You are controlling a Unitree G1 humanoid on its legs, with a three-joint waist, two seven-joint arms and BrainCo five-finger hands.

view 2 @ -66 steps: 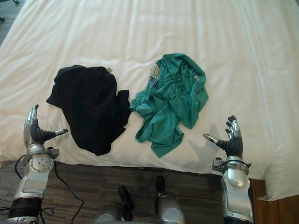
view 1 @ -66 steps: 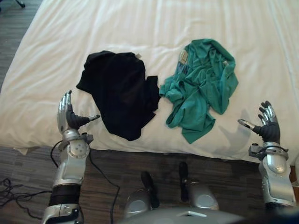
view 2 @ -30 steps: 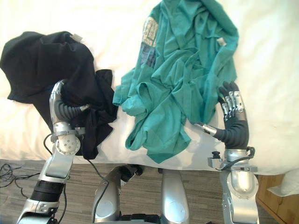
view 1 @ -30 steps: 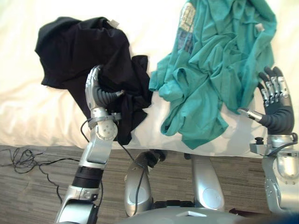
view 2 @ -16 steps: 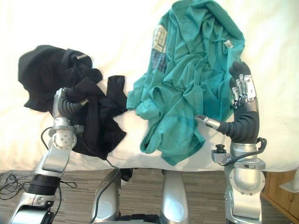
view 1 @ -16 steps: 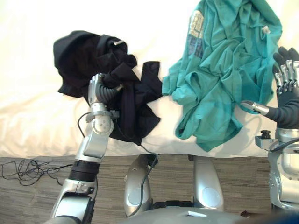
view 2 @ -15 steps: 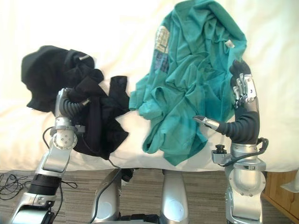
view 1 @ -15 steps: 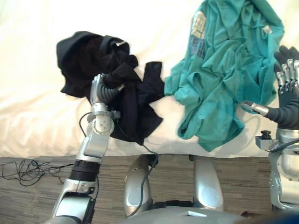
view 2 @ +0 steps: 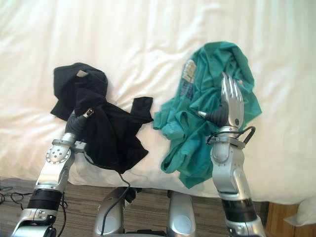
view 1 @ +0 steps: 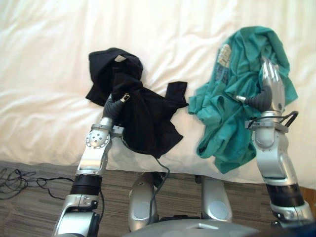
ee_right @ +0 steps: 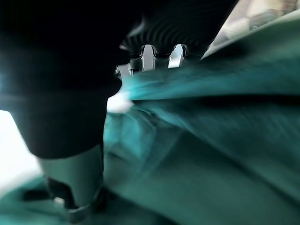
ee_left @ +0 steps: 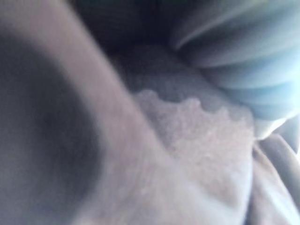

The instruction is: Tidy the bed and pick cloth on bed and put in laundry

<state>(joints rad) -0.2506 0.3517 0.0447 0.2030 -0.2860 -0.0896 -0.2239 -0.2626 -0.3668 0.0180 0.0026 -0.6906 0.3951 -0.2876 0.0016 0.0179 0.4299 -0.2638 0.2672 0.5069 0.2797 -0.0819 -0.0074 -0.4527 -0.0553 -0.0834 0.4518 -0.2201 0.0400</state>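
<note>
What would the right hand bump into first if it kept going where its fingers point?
Likely the green shirt: the right hand lies over it, straight fingers pointing away. Beyond is white bedsheet. Its height is unclear.

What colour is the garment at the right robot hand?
Teal green garment, clearest in the right eye view.

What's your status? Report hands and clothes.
Left hand sunk in black cloth, grip hidden. Right hand open over green shirt. Both clothes on bed. Nothing in the way.
</note>
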